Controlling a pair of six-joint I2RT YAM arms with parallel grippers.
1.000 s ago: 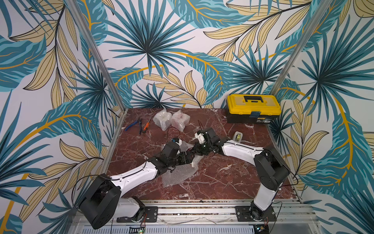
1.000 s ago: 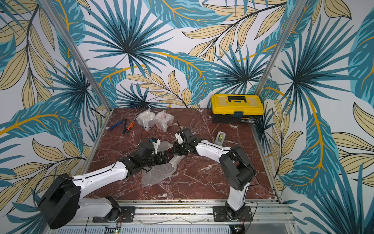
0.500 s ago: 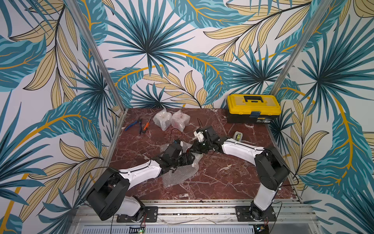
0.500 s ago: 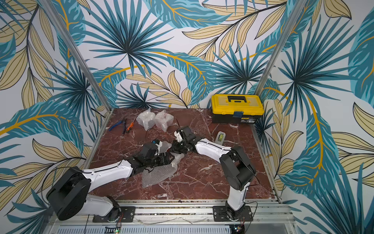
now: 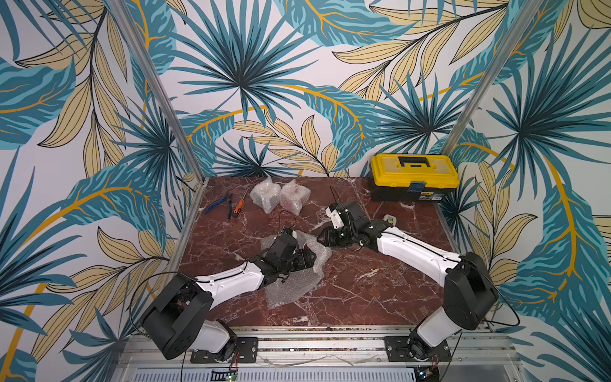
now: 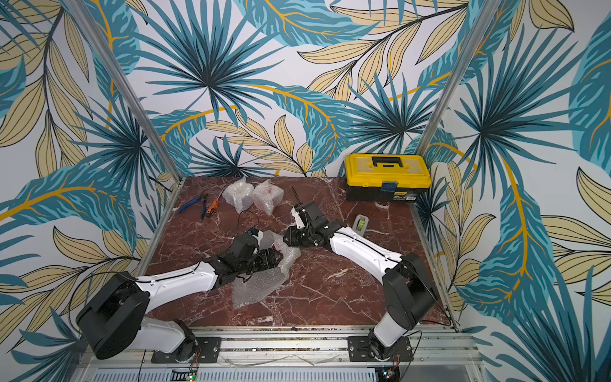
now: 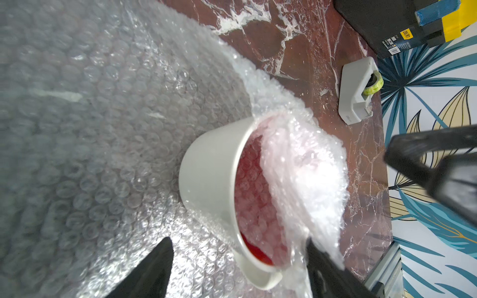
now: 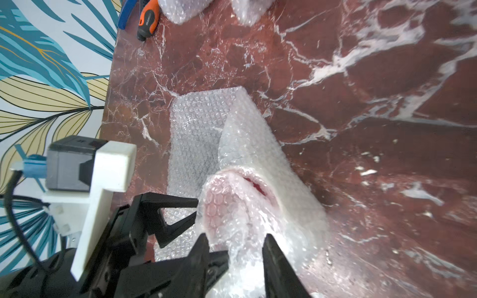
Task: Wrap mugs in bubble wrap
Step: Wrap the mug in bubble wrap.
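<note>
Enclosure: leaf-print walls on three sides, red marble table (image 5: 363,297).

Top views. In both top views, along the back of the table:
- a yellow toolbox (image 5: 414,177) in the right corner
- two bubble-wrapped bundles (image 5: 264,196), side by side and touching
- blue pliers (image 5: 216,205) and an orange screwdriver (image 5: 238,206) near the left wall

A grey tape dispenser (image 6: 360,223) sits just beside the right forearm. The bubble wrap sheet (image 5: 291,286) lies mid-table with its far part bunched up. The left gripper (image 5: 312,257) is low over the bunch. The right gripper (image 5: 320,237) is just beyond it, tips near. Jaws are not readable from here.

Left wrist. A white mug (image 7: 209,175) with a red inside lies on its side on the sheet. A fold of wrap is tucked over its mouth, and its handle is nearest the camera. The left fingers (image 7: 154,271) are spread wide either side of the handle end. One is clear of the mug and the other is against the wrap flap. Released, nothing clamped.

Right wrist. The right fingers (image 8: 276,258) stand parted with the bunched fold between them. A gap shows beside one finger, so the fold is not pinched. A sliver of red shows through the fold. The left gripper's tips meet the wrapped mouth from the side.
</note>
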